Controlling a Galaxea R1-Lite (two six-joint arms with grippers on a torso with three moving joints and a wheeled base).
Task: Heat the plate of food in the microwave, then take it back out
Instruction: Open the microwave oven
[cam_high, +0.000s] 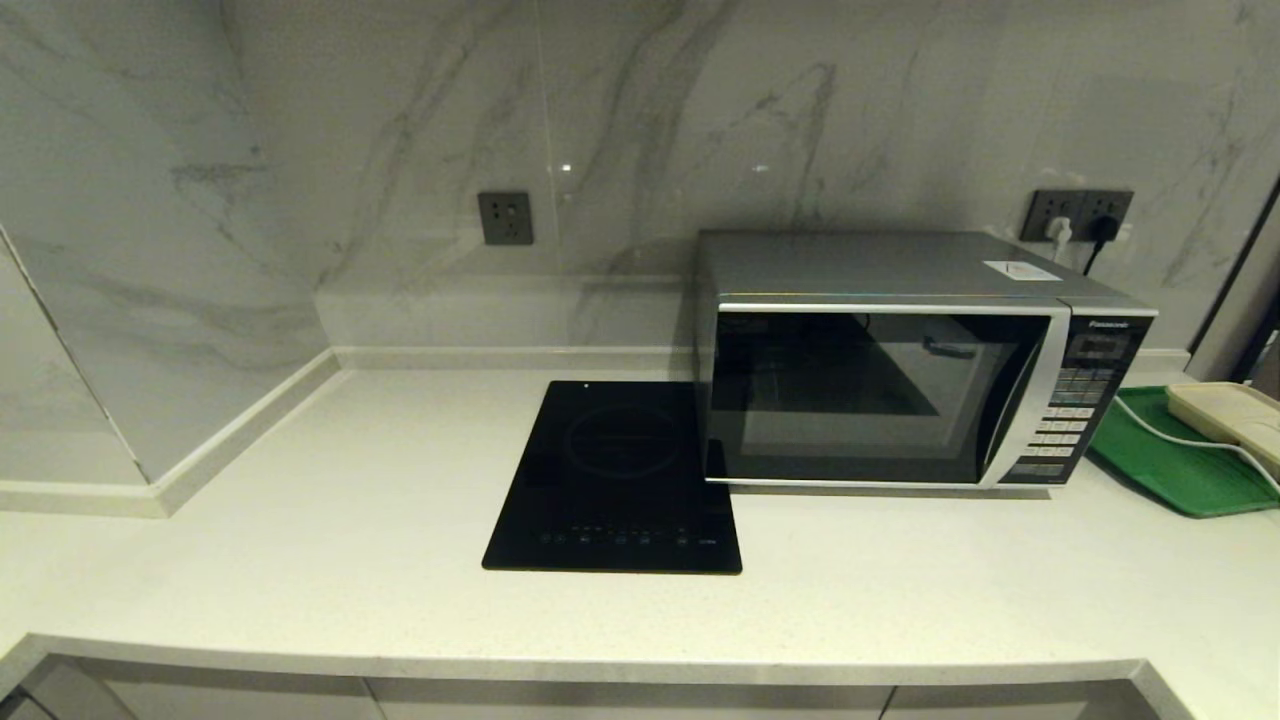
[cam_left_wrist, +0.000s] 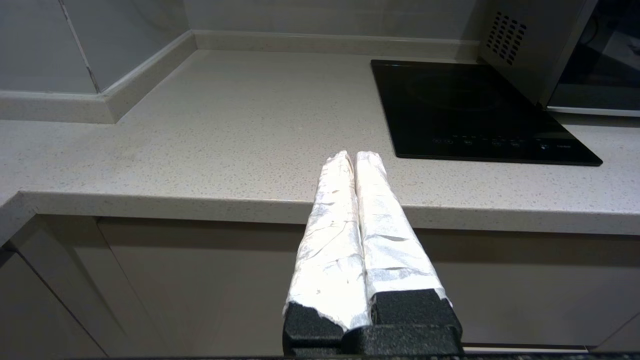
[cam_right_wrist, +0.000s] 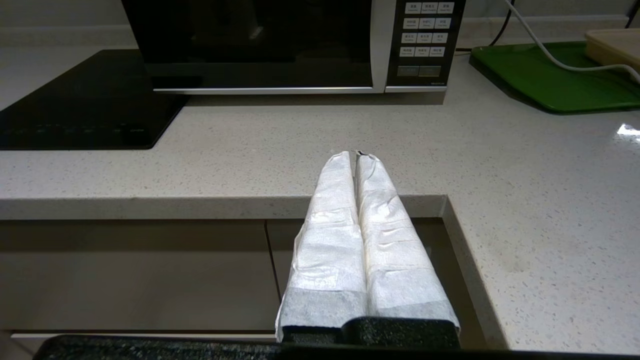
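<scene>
The silver microwave stands at the back right of the counter with its dark glass door closed; its button panel faces me. The plate of food is out of view; nothing can be made out behind the dark door. My left gripper hangs shut and empty in front of the counter's front edge, left of the hob. My right gripper is also shut and empty, held before the counter edge in front of the microwave. Neither arm shows in the head view.
A flat black induction hob lies left of the microwave. A green tray with a cream board and a white cable sits to the right. Marble walls close the back and left. Cabinet fronts lie below the counter edge.
</scene>
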